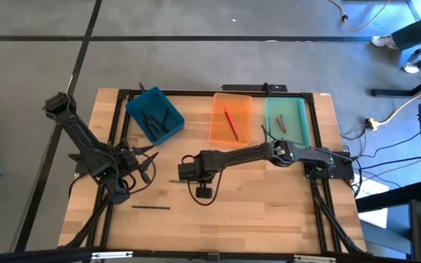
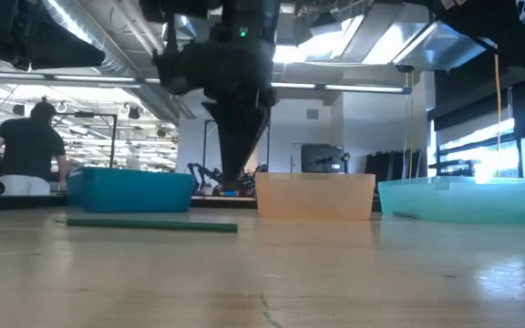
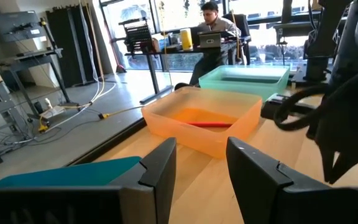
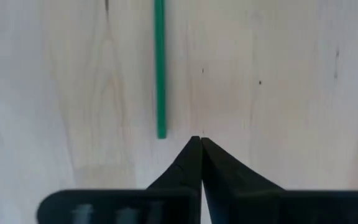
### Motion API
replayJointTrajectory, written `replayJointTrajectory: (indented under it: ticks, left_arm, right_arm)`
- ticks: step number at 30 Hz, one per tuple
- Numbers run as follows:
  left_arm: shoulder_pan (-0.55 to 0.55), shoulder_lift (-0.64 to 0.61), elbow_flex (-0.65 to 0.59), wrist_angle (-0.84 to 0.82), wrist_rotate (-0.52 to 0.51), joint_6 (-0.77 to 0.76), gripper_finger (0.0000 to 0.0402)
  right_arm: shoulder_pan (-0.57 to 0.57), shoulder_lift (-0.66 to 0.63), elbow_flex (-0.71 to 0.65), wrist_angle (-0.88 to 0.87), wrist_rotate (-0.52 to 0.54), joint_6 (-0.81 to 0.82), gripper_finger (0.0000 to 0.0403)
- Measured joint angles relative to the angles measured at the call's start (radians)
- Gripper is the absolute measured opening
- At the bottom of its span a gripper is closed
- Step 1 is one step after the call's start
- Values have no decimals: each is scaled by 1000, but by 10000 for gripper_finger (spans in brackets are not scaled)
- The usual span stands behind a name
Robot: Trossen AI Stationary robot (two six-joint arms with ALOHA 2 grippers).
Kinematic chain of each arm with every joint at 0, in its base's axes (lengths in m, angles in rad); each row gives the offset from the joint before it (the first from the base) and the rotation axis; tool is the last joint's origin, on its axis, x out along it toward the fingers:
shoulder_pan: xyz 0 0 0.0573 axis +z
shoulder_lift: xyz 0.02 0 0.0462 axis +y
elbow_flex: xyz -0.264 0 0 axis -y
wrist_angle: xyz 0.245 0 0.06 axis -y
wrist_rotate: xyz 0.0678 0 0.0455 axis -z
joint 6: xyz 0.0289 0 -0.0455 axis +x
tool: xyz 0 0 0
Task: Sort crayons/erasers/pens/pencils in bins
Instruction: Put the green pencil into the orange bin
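My right gripper [image 1: 184,172] [image 4: 199,142] hangs over the middle of the table, shut, pointing down. Its tips stand just beside the near end of a green stick [image 4: 160,74] that lies flat on the wood [image 1: 174,181]; they touch nothing. A green stick [image 2: 153,223] also lies flat in the low view, and a dark stick [image 1: 150,207] rests closer to the near edge. My left gripper [image 1: 143,165] [image 3: 201,165] waits open at the table's left. The teal-blue bin [image 1: 154,115] holds dark sticks, the orange bin [image 1: 231,106] a red one [image 3: 213,124], the mint bin [image 1: 292,117] a few more.
The three bins stand in a row along the far side. Black cables and frame rails [image 1: 320,204] run along the table's edges, and a cable loop [image 1: 203,191] hangs under my right wrist. A person [image 2: 27,150] sits in the room behind. Bare wood lies toward the near right.
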Motion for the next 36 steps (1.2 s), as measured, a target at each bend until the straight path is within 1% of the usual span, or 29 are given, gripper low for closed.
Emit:
replayJointTrajectory:
  ticks: [2,6,8,11,17,22,28,33,36]
  left_arm:
    - [0,0,0,0,0,0,135]
    - [0,0,0,1,0,-1,135]
    - [0,0,0,4,0,-1,135]
    - [0,0,0,4,-3,-1,135]
    - [0,0,0,1,-5,-1,135]
    - [0,0,0,1,-5,-1,135]
    - [1,0,0,2,-5,-1,135]
    - [1,0,0,1,-5,-1,135]
    - [1,0,0,1,-5,-1,135]
  right_arm:
    - [-1,2,-2,22,0,20,10]
    - [-1,13,-27,153,-4,61,15]
    - [5,25,-38,228,-27,69,25]
    - [21,25,-50,296,-51,57,47]
    - [29,39,-54,287,-41,46,91]
    - [18,79,-53,275,-44,22,109]
    - [15,97,-47,271,-53,9,107]
    - [15,98,-47,268,-67,-89,83]
    - [13,99,-47,268,-106,-167,64]
